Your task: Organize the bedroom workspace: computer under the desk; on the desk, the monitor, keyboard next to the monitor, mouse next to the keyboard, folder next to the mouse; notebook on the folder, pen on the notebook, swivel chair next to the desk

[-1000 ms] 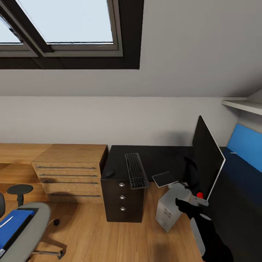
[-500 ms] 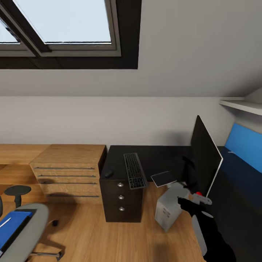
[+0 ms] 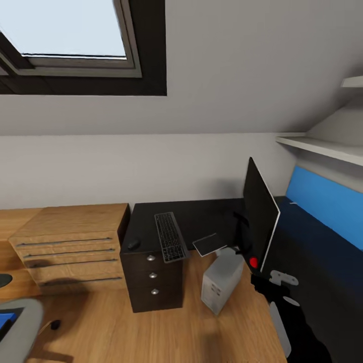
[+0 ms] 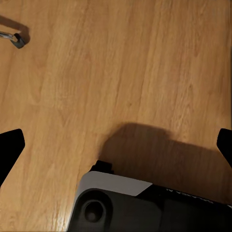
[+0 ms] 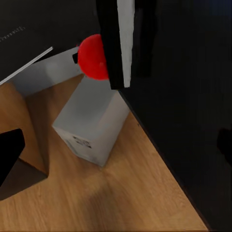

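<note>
Four items rest on the glossy black L-shaped desk (image 3: 212, 217): the small black oval mouse (image 3: 133, 244) near its left edge, the slim dark grey keyboard (image 3: 170, 236) overhanging the front edge, the thin dark grey notebook (image 3: 212, 244) at the inner corner, and the wide black monitor (image 3: 259, 212) (red dot low). The light grey tower computer (image 3: 221, 280) stands on the plank floor (image 3: 151, 333) beside the desk. The right gripper (image 3: 275, 283) hangs near the monitor; both grippers' jaws stand wide, empty.
</note>
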Available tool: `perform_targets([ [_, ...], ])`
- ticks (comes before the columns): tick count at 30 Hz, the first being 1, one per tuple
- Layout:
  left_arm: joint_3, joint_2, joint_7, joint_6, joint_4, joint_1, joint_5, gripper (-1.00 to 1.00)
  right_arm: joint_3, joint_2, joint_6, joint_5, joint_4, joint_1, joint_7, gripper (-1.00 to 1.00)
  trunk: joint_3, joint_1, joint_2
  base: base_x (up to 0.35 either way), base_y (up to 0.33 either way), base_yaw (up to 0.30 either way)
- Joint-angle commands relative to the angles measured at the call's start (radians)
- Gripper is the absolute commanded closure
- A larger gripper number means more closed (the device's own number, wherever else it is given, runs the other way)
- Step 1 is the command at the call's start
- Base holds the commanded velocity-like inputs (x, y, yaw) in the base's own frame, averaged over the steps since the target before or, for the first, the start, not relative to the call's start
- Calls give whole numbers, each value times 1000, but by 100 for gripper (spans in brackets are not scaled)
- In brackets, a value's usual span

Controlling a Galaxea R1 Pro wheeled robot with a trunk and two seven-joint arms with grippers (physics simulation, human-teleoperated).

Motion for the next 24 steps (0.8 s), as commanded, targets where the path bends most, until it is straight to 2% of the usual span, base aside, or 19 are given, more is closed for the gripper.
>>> perform_targets([
  [1,-6,1,8,0,-1,-1,6,-100,-1,0,3,-7,1,-1,-4,-100,-2,1,-2,0,0,-263],
  [6,-6,1,8,0,0,-1,6,-100,1,-10,-32,-5,28,-1,-4,-100,-2,1,-2,0,0,-216],
  [8,-7,1,8,0,0,-1,6,-100,3,-24,-65,0,52,-1,-4,-100,-2,1,-2,0,0,-58],
  [12,-7,2,8,0,0,-1,6,-100,4,-32,-105,3,83,-1,-5,-100,-2,1,-2,0,0,-23],
  [13,-7,3,8,0,0,-1,7,-100,2,-51,-171,4,149,-1,-7,-100,-2,1,-2,0,0,-5],
  [16,-7,3,8,0,0,-1,7,-100,1,-83,-220,1,212,-3,-8,-100,-2,1,-2,0,0,-3],
  [19,-7,3,8,0,0,-1,7,-100,1,-98,-262,-2,236,-3,-8,-100,-2,1,-2,0,0,-1],
  [21,-7,3,8,0,0,-1,7,-100,2,-106,-318,-4,250,-4,-8,-100,-2,1,-2,0,0,0],
  [22,-7,3,8,0,0,-1,7,-100,2,-112,-381,-6,261,-4,-8,-100,-2,1,-2,0,0,0],
  [24,-7,3,8,0,0,-1,7,-100,2,-113,-403,-6,265,-4,-7,-100,-2,1,-2,0,0,0],
])
